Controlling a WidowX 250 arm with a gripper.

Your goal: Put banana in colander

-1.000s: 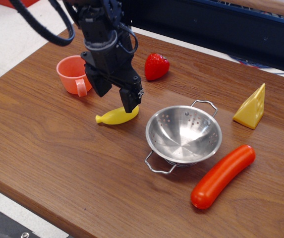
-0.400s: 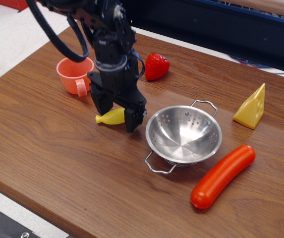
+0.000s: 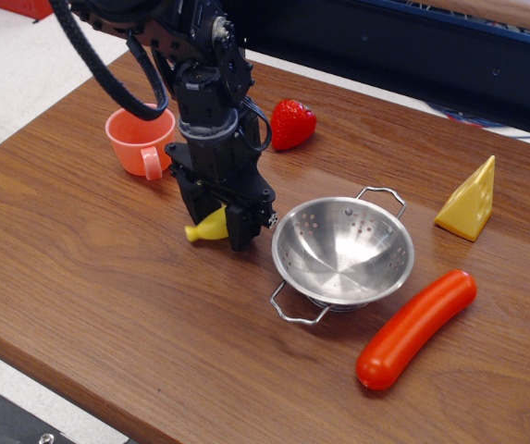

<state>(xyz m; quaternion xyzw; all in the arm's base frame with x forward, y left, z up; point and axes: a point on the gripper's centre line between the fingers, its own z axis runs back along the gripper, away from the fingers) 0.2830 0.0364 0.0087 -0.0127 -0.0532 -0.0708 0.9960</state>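
The small yellow banana (image 3: 203,229) lies on the wooden table just left of the colander (image 3: 343,250), a shiny round steel bowl with two wire loop handles. My black gripper (image 3: 218,222) is down over the banana's right half. Its fingers (image 3: 239,231) stand close on either side and grip the banana. Only the banana's left end shows; the rest is hidden behind the fingers. The banana still rests at table level. The colander is upright and empty, about a finger's width to the right of the gripper.
An orange-pink cup (image 3: 138,139) stands behind and left of the gripper. A red strawberry (image 3: 292,123) is behind it. A yellow cheese wedge (image 3: 469,201) and a long red-orange sausage (image 3: 416,327) lie right of the colander. The table's front edge (image 3: 107,407) is near.
The gripper came down over the banana and its fingers drew together on it. The banana's free end shifted slightly right and less of it shows.
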